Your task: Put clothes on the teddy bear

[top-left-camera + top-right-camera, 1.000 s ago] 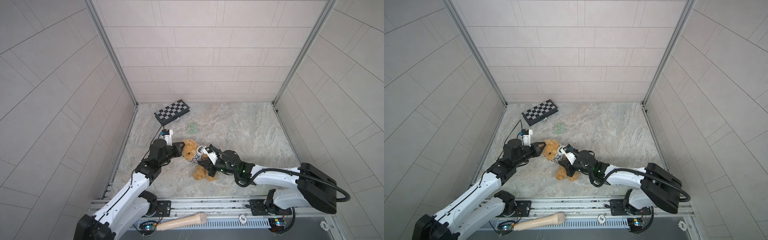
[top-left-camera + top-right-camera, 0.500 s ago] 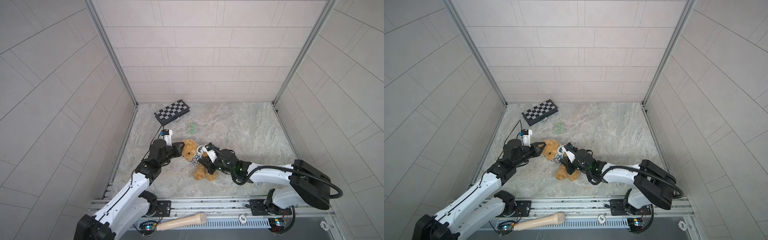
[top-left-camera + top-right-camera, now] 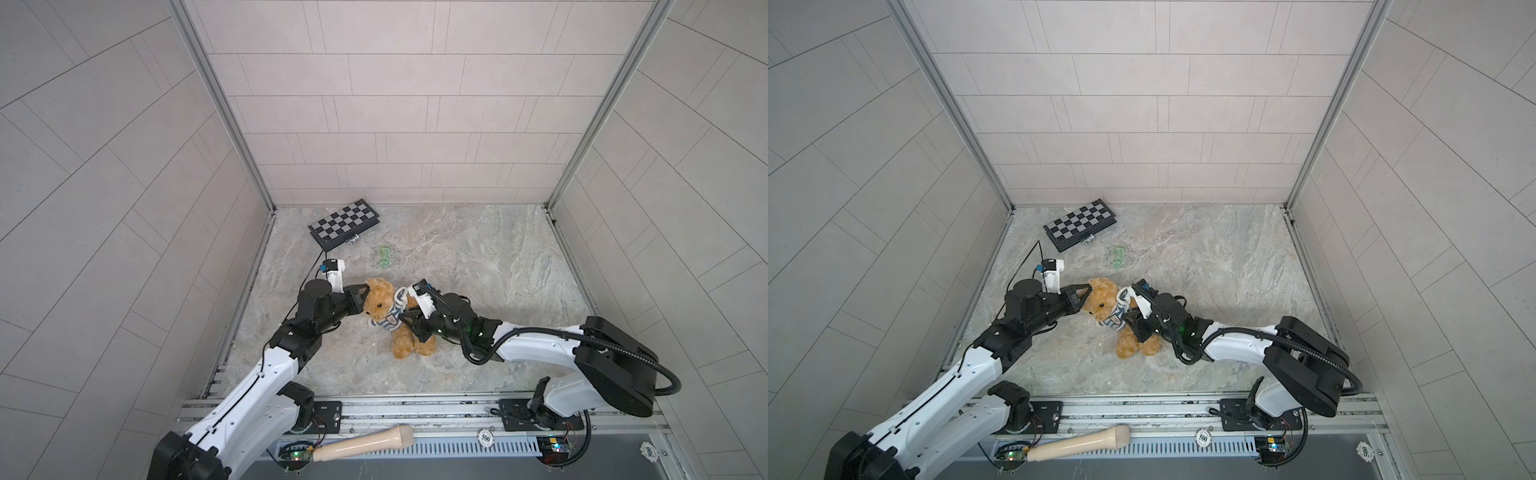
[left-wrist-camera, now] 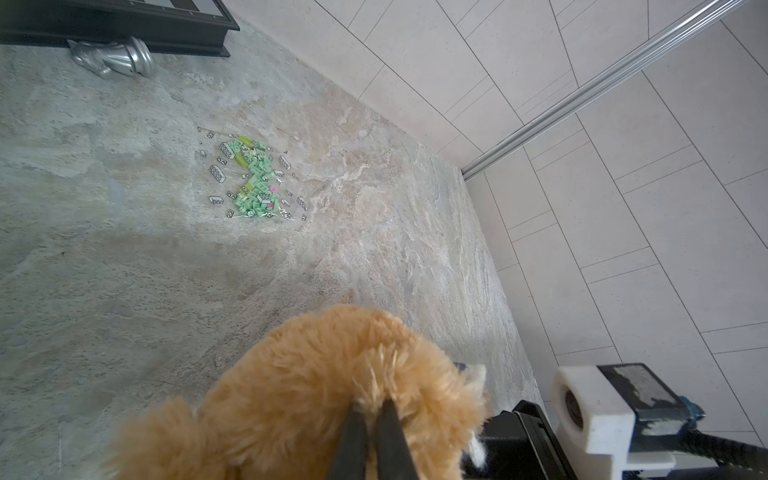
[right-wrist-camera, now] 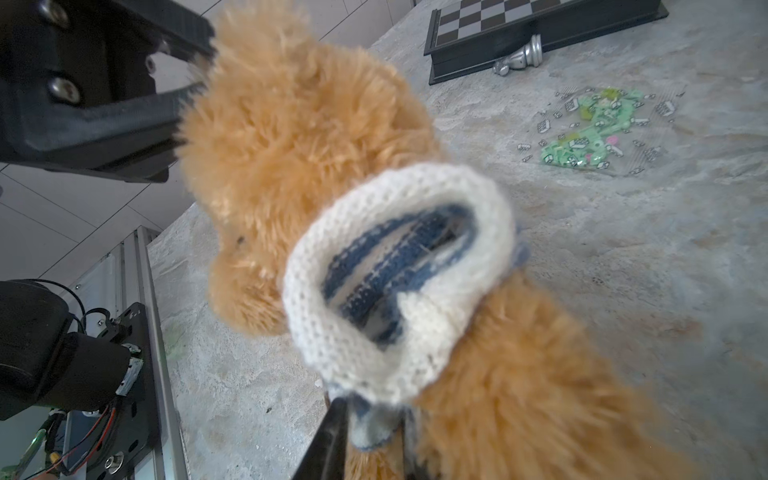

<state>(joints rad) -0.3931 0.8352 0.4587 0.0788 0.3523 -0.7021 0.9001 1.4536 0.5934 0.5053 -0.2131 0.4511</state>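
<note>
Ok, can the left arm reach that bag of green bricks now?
Probably not yet: the left hand is shut on the teddy bear, so it must let go before reaching the bag of green bricks.

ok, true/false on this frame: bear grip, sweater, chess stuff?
1. The left gripper is shut on the teddy bear, pinching its head fur. True.
2. The striped sweater covers the bear's legs. False: it's bunched around the neck and upper body, and the legs are bare.
3. The silver chess knight stands on the chessboard. False: it lies on its side on the tabletop, beside the board.
4. The sweater's hem sits between the fingers of the right gripper. True.
</note>
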